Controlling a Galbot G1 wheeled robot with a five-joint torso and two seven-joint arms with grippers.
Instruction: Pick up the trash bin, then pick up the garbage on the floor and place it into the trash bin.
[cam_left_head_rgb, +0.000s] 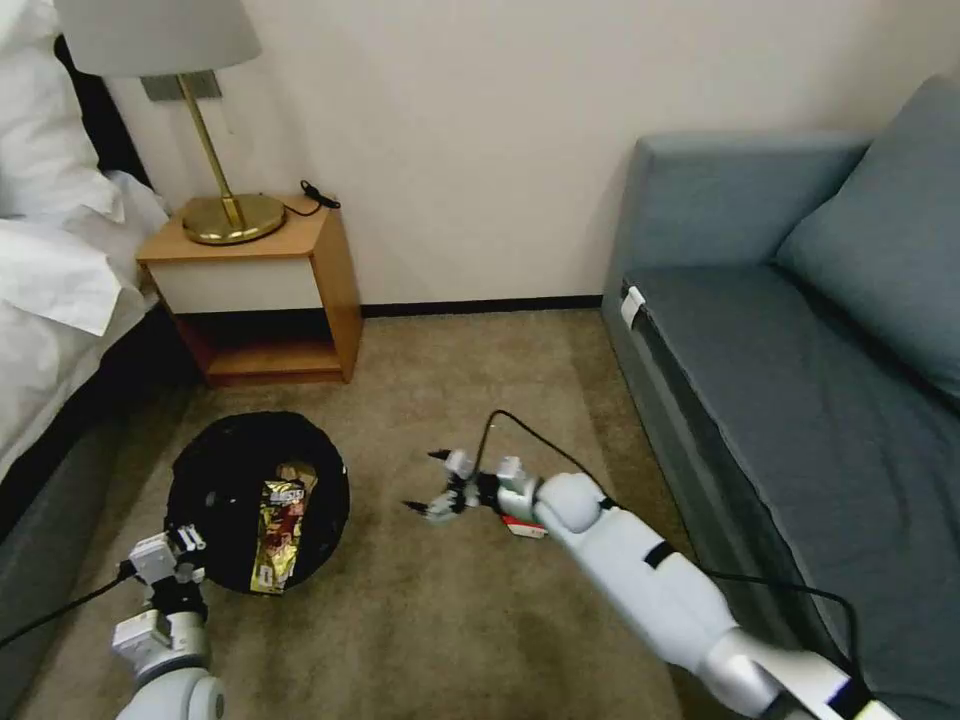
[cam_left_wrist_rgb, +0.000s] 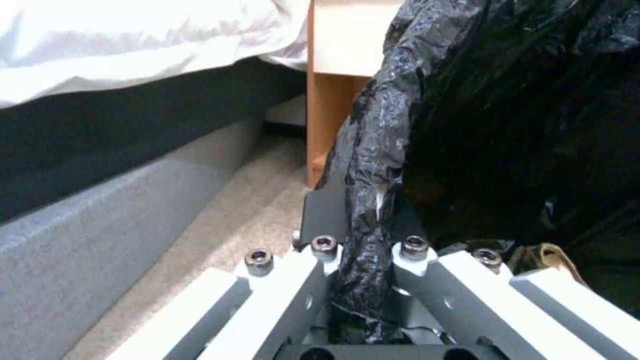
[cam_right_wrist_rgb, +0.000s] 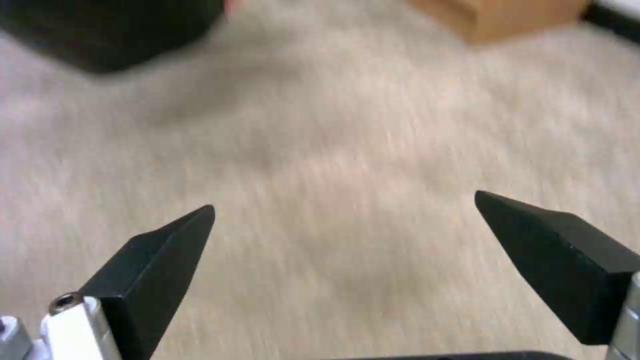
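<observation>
From up high, the left gripper (cam_left_head_rgb: 185, 548) is holding the near rim of the trash bin (cam_left_head_rgb: 258, 500) so it stays ready, with a gold snack wrapper (cam_left_head_rgb: 280, 530) lying inside. Close up on the left, its fingers (cam_left_wrist_rgb: 320, 220) are pinching the black bag (cam_left_wrist_rgb: 373, 165) at the rim. On the right, the right gripper (cam_right_wrist_rgb: 343, 220) is hanging spread wide over bare carpet (cam_right_wrist_rgb: 333, 125), empty, while a red-and-white carton (cam_left_head_rgb: 523, 526) is lying just under its arm.

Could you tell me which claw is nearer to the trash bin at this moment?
Left. The left claw is clamped on the trash bin rim; the right claw hangs open over the carpet, apart from it.
</observation>
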